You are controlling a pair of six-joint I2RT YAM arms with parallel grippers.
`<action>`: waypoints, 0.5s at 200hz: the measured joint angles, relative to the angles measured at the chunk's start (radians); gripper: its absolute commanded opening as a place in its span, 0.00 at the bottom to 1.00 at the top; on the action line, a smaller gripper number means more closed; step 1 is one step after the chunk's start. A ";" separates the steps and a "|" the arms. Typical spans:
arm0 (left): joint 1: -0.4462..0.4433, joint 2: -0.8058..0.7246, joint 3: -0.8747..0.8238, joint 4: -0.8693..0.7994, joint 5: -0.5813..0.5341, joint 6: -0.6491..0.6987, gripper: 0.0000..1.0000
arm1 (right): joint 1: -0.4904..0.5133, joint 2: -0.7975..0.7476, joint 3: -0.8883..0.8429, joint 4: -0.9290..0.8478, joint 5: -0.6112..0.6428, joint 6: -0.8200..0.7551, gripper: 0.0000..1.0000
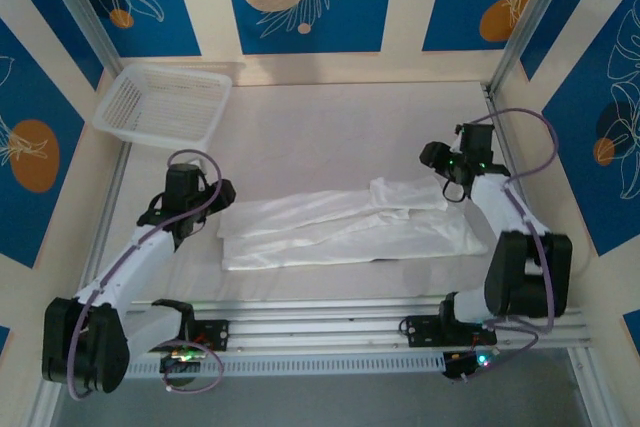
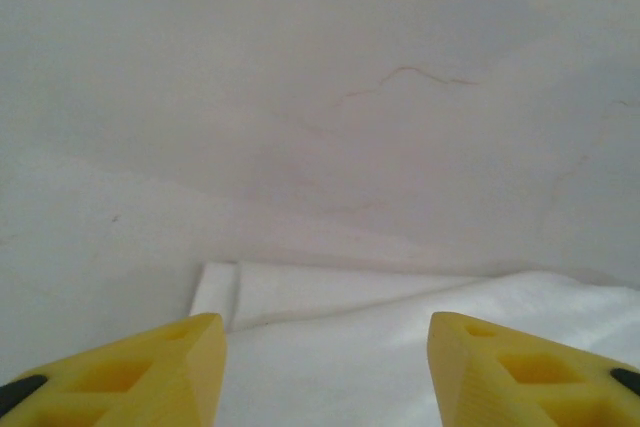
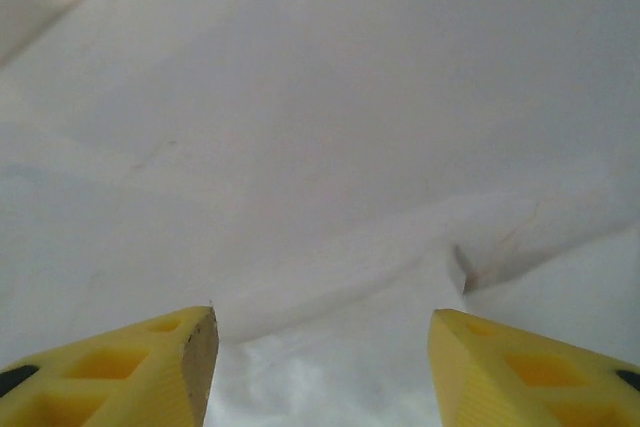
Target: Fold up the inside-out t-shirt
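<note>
- While the inside-out t-shirt (image 1: pixel 350 227) lies as a long, flat strip on the table (image 1: pixel 330 127), nearer the arms than the mesh basket (image 1: pixel 150 135) and to its right, both claws are free.
- Left gripper (image 2: pixel 325 327), at the strip's end nearest the basket: jaws apart, nothing between them.
- Right gripper (image 3: pixel 322 315), at the end farthest from the basket: jaws likewise apart, empty.
- Step in hand, as judged: a crosswise fold. Pinch all layers at one end, lift low, and lay edge on edge — thin cotton slides and wrinkles easily.
- Basket: no contents visible through its mesh.
</note>
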 measured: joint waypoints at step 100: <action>-0.022 -0.042 -0.011 -0.006 0.000 0.022 0.61 | 0.001 0.315 0.195 -0.188 -0.012 -0.069 0.00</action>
